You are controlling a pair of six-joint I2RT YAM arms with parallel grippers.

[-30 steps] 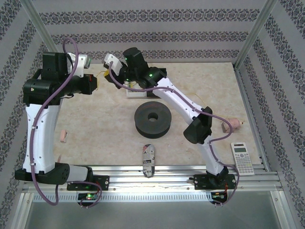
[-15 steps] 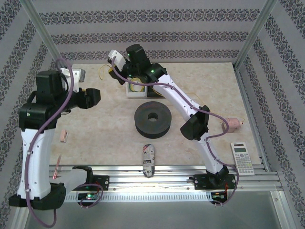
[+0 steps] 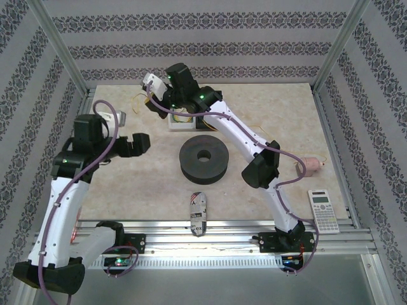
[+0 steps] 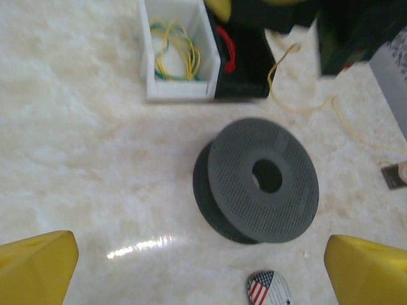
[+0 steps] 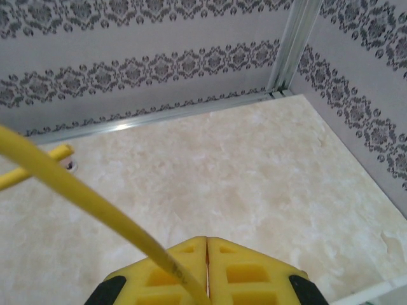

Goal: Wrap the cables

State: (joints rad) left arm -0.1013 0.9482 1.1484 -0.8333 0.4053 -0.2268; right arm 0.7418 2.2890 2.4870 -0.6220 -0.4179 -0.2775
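Left gripper (image 3: 140, 143) spread wide apart, nothing between yellow fingers (image 4: 38, 267); hanging above bare table (image 3: 140, 187) left of grey spool (image 3: 203, 159); spool lying flat mid-table, hub hole up. Right gripper (image 5: 206, 244) pressed together, clamped on yellow cable (image 5: 95, 203); cable running up-left out of closed pads; second yellow strand crossing at left edge of right wrist view. In top view, right arm reaching to far left-centre of table, wrist above white box (image 4: 178, 95); thin yellow curl showing just left of that wrist. In left wrist view, loose yellow strand trailing over table just right of black box (image 4: 245, 70), looping toward right edge. White box holding yellow wire loops (image 4: 173, 56) with a bit of green mixed in; black box touching its right side, something red inside. Flag-patterned item (image 3: 198, 213) near front edge, in front of spool; calculator (image 3: 324, 211) at front right; pink object (image 3: 311, 165) just beyond calculator; small tan block (image 3: 83, 182) at left, well apart from the rest.
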